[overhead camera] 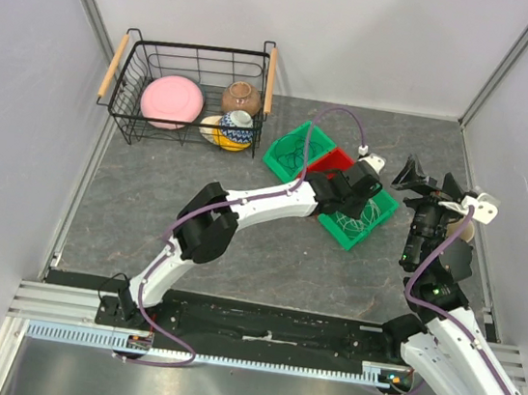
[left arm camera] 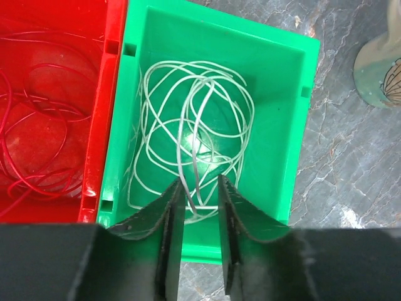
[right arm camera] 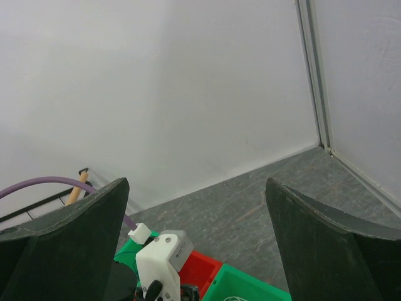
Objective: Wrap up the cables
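Observation:
A white cable [left arm camera: 194, 119] lies in loose tangled loops inside a green bin [left arm camera: 301, 94], also seen in the top view [overhead camera: 379, 213]. A red cable [left arm camera: 37, 138] lies in the red bin [left arm camera: 106, 94] beside it. My left gripper [left arm camera: 200, 182] hangs over the near end of the green bin. Its jaws stand a narrow gap apart, with white strands between the fingertips but not pinched. In the top view the left gripper [overhead camera: 358, 206] covers that bin. My right gripper [overhead camera: 430, 180] is raised to the right of the bins, wide open and empty [right arm camera: 195, 183].
A second green bin [overhead camera: 295, 148] sits left of the red bin [overhead camera: 332, 160]. A black wire basket [overhead camera: 132, 92] at the back left holds a pink plate [overhead camera: 172, 101] and bowls. A beige cup [left arm camera: 376, 66] stands right of the green bin. Walls enclose the table.

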You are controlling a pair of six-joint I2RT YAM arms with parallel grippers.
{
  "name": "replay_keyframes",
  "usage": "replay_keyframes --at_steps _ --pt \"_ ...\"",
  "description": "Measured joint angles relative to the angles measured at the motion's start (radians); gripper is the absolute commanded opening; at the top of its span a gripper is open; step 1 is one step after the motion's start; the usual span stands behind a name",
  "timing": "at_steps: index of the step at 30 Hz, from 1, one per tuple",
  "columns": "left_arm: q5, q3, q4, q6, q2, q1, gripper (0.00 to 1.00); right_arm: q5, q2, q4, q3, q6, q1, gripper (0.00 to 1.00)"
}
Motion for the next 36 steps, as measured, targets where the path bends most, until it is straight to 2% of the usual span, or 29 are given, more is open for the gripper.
replay_keyframes --at_steps 5,7,9,16,20,23,26,29,31,33,36 --pt "-0.015 0.001 -0.014 0.01 -0.018 -0.001 0.74 0.0 -0.006 0.0 0.0 0.0 0.0 0.98" --pt "-0.024 -0.001 -0.02 0.014 -0.037 -0.001 0.9 0.0 -0.01 0.0 0.0 0.0 0.0 0.98" --pt "-0.03 -0.011 -0.023 0.023 -0.07 -0.001 1.0 -0.002 -0.013 0.0 0.0 0.0 0.0 0.98" --pt "-0.063 -0.085 -0.016 0.037 -0.26 -0.002 1.0 -0.002 0.055 -0.06 0.051 0.009 0.0 0.98" --pt "-0.135 -0.252 0.026 0.044 -0.47 0.001 1.0 0.024 0.228 -0.203 0.219 0.04 0.0 0.98" --pt "-0.198 -0.397 0.042 0.043 -0.632 0.019 1.0 0.04 0.328 -0.27 0.279 0.076 -0.005 0.98" --pt "-0.23 -0.542 0.028 -0.011 -0.785 0.101 1.0 0.042 0.387 -0.354 0.287 0.122 -0.038 0.98" --pt "-0.222 -0.687 -0.016 -0.112 -0.91 0.277 1.0 0.035 0.409 -0.423 0.289 0.166 -0.095 0.98" --pt "-0.268 -0.792 -0.066 -0.175 -0.985 0.401 1.0 0.021 0.414 -0.444 0.289 0.188 -0.13 0.98" --pt "-0.308 -0.861 -0.144 -0.224 -1.04 0.454 1.0 -0.002 0.423 -0.462 0.293 0.213 -0.16 0.98" --pt "-0.337 -0.883 -0.235 -0.27 -1.082 0.467 1.0 -0.055 0.451 -0.494 0.306 0.233 -0.181 0.98"
